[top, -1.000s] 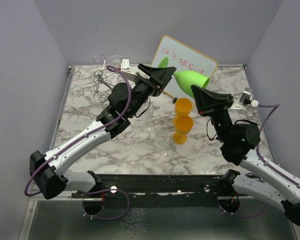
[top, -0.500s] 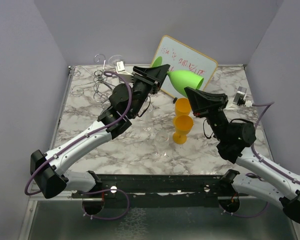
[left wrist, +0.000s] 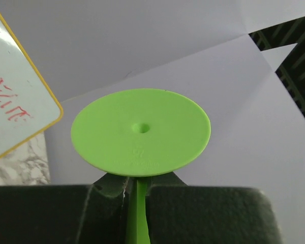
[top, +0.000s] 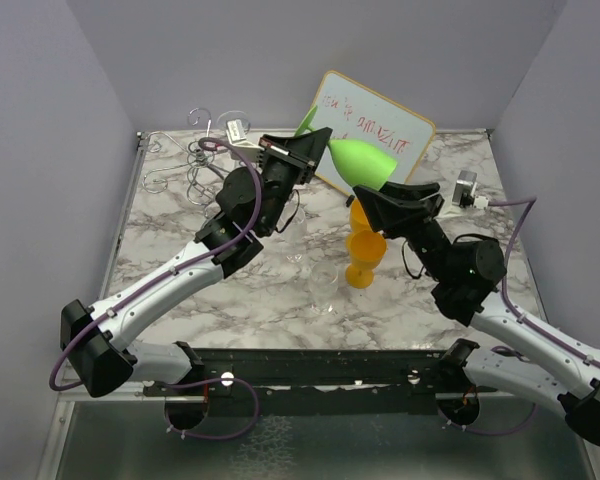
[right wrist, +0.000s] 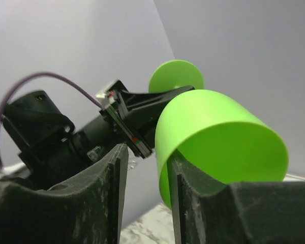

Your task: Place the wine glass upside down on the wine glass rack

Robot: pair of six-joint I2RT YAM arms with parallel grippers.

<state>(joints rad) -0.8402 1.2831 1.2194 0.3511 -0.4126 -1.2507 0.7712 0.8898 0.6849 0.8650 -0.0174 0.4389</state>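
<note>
Wine glass [top: 362, 160] stem in left gripper [top: 325, 148]; bowl at right gripper [top: 363, 198].

The marbled table [top: 270, 300] carries the wine glass rack [top: 195, 165] in its far left corner; a whiteboard [top: 380, 125] leans at the far edge; two orange glasses [top: 363, 258] stand near the middle; a clear glass [top: 325, 285] stands just beside them.

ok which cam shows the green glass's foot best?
Left wrist: the foot shows whole face-on, its stem pinched in the left gripper. Right wrist shows it as a small disc behind the bowl. Top external catches only a sliver.
</note>
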